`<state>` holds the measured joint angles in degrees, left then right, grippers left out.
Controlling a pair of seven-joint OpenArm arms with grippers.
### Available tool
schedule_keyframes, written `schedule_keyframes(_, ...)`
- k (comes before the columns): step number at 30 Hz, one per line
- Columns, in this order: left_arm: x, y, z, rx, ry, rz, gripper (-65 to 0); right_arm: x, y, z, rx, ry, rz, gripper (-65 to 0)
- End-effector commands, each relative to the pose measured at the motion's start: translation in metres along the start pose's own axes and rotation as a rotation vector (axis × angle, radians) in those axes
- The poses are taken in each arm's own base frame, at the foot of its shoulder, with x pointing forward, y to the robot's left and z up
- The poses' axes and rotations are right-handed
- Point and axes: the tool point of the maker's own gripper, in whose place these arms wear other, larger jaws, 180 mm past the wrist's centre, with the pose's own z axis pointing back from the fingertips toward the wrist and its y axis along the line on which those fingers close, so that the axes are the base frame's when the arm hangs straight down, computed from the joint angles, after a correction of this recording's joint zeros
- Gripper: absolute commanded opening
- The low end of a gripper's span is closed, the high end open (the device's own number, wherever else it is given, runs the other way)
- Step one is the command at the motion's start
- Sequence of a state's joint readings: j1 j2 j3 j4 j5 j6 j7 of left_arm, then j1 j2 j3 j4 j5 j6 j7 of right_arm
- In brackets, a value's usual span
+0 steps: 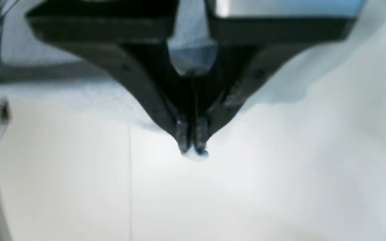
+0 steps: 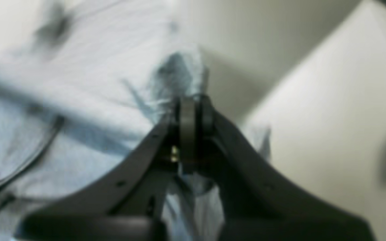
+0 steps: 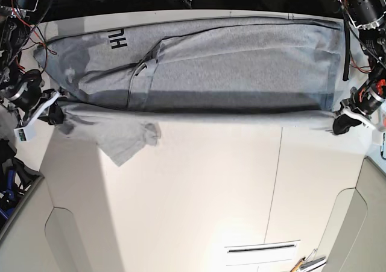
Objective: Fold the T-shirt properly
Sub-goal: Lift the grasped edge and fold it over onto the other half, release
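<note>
**Both grippers pinch the T-shirt's near edge, stretched across the desk**

A grey T-shirt (image 3: 229,67) lies spread along the far edge of a white desk (image 3: 193,199), running almost from its left side to its right. Black lettering shows near the far-left corner. One sleeve hangs loose towards the middle of the desk.

The left gripper (image 1: 192,149), at the right side in the base view, has its jaws pressed together on a small tuft of pale fabric at the shirt's edge. The right gripper (image 2: 193,110), at the opposite side, is likewise clamped on bunched cloth. Between them the near edge of the shirt is lifted into a taut ridge.

The step appears to be a lengthwise fold. To do it well, both arms should probably travel together at matching height, keeping the edge tight so the layer lands flat and the loose sleeve tucks in.

No containers are visible.
</note>
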<state>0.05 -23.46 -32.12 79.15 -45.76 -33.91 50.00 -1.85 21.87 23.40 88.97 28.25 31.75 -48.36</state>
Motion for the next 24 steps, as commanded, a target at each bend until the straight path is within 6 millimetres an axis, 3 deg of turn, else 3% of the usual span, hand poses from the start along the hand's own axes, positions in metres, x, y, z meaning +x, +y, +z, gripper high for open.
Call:
schedule_keyframes(1,0.022,0.000,0.009,0.002,-0.060,-0.034,-65.0,0.017,-0.008,0.011,-0.013,-0.059,0.000,-65.0)
schedule_keyframes(7,-0.004,0.007,0.020,0.023,0.002,-0.043,-65.0,-0.005,-0.023,0.030,-0.026,-0.038,-0.103,-65.0)
schedule_keyframes(13,-0.022,0.010,0.023,0.027,0.063,-0.035,-64.5,-0.016,-0.025,0.033,-0.034,-0.011,-0.112,-65.0)
schedule_keyframes(16,-0.020,0.000,0.023,-0.026,0.054,-0.045,-44.1,-0.017,-0.025,0.033,-0.030,-0.007,-0.114,-48.8)
schedule_keyframes(18,-0.019,-0.003,0.024,-0.041,0.048,-0.041,-40.5,-0.012,-0.022,0.034,-0.018,-0.022,-0.115,-43.7)
schedule_keyframes(20,-0.017,-0.003,0.024,-0.044,0.046,-0.042,-40.5,-0.003,-0.021,0.036,-0.020,-0.043,-0.098,-43.5)
schedule_keyframes(24,-0.011,-0.005,0.025,-0.048,0.034,-0.055,-40.5,0.035,-0.015,0.044,-0.023,-0.147,-0.037,-43.5)
